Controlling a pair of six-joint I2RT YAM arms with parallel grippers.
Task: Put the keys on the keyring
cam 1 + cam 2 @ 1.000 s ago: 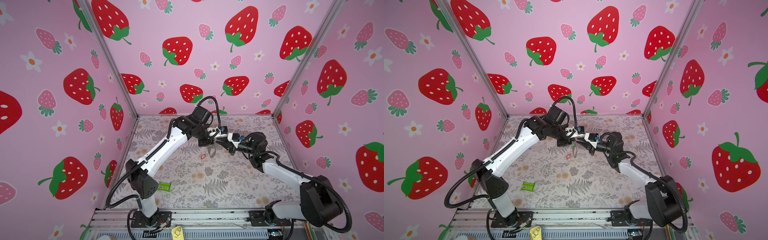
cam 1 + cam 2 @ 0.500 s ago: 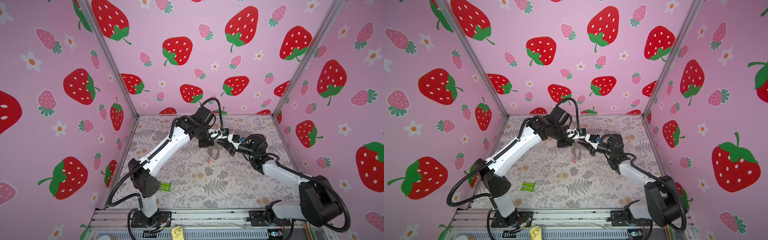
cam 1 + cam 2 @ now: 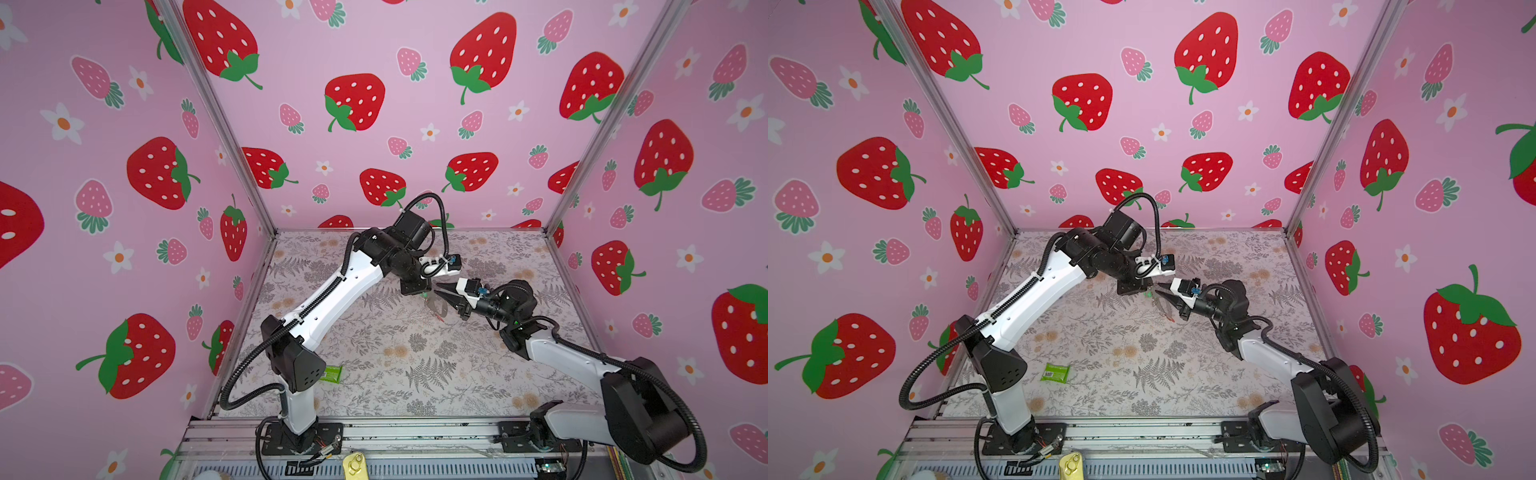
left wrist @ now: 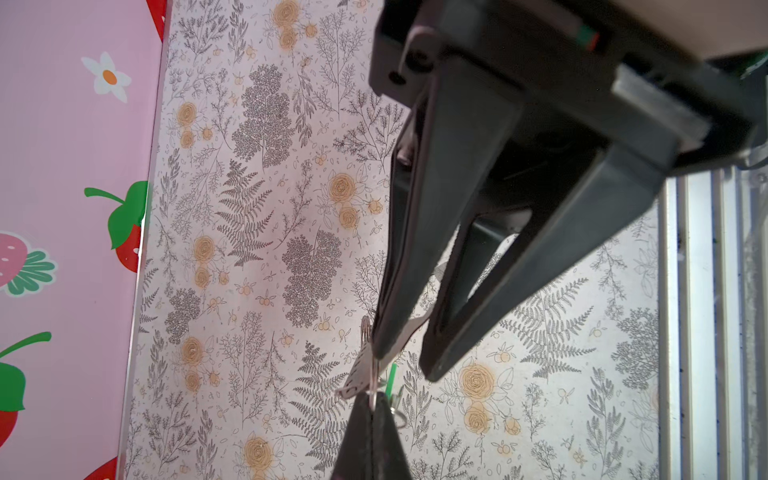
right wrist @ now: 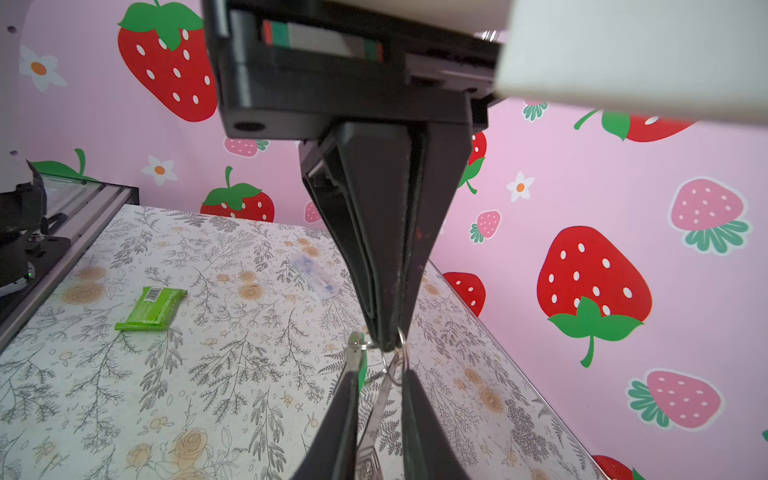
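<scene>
Above the middle of the table my two grippers meet tip to tip. The left gripper (image 4: 374,409) is shut on a thin metal ring of the keyring (image 4: 360,376), whose mauve strap hangs below (image 3: 439,308). My right gripper (image 5: 380,409) has its jaws a little apart, and the strap (image 5: 376,409) runs edge-on between them, lying against one finger. The green key (image 5: 362,366) hangs beside the tips, also seen in the left wrist view (image 4: 390,376). In a top view the red key (image 3: 1170,320) dangles at the strap's lower end.
A green packet (image 5: 151,307) with a barcode label lies near the left arm's base (image 3: 1054,372). A clear plastic piece (image 5: 313,276) lies flat by the left wall. Pink strawberry walls close in the floral table (image 3: 415,365) on three sides.
The right gripper has dipped slightly. The red key has swung from the strap's left to below it. The right jaws have widened a little.
</scene>
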